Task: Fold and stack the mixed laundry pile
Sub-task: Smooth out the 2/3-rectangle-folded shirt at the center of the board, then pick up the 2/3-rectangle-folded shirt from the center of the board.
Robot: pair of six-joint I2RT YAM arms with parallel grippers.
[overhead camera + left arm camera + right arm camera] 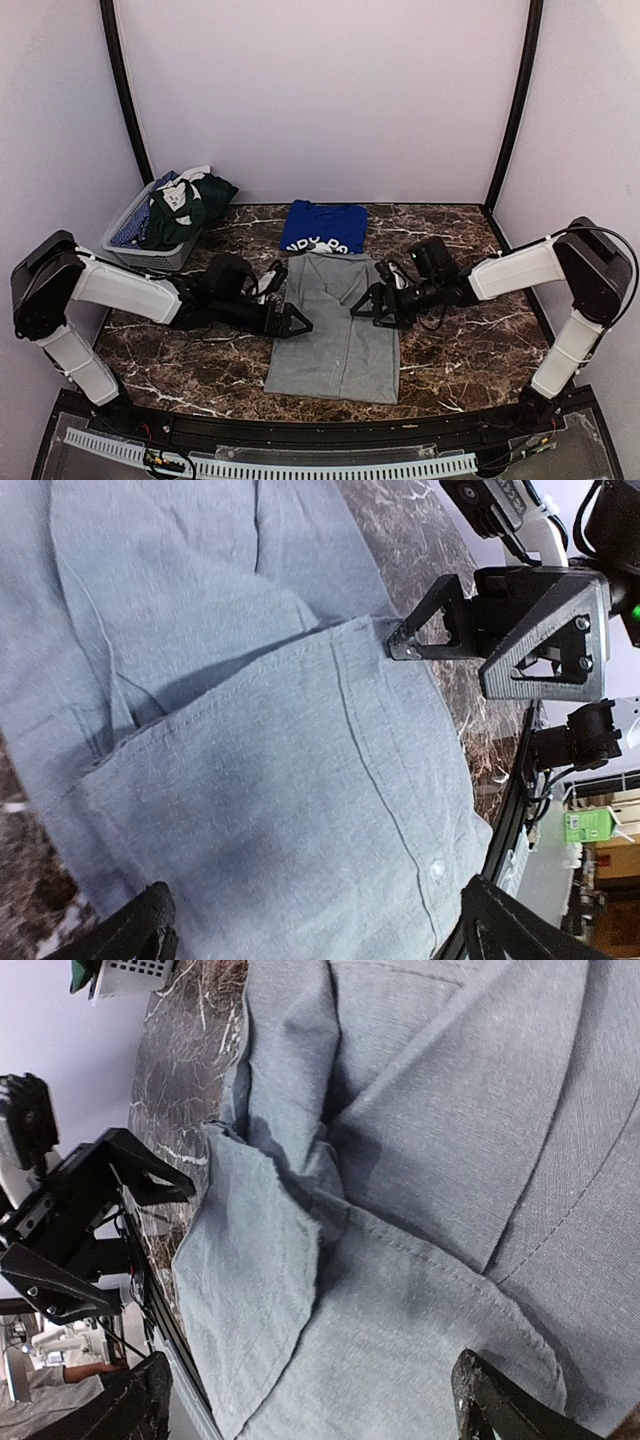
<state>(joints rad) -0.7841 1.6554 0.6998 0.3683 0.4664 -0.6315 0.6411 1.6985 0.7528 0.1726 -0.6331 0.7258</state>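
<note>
A light-grey polo shirt lies partly folded at the table's middle, its sides turned in. It fills the left wrist view and the right wrist view. A folded royal-blue T-shirt with white print lies just behind it. My left gripper is open at the shirt's left edge, fingers spread wide over the cloth. My right gripper is open at the shirt's right edge, fingers spread over the cloth. Neither holds anything.
A grey mesh basket stands at the back left with dark-green and patterned pieces heaped in it. The table is dark marble, with walls on three sides and a black rail along the near edge.
</note>
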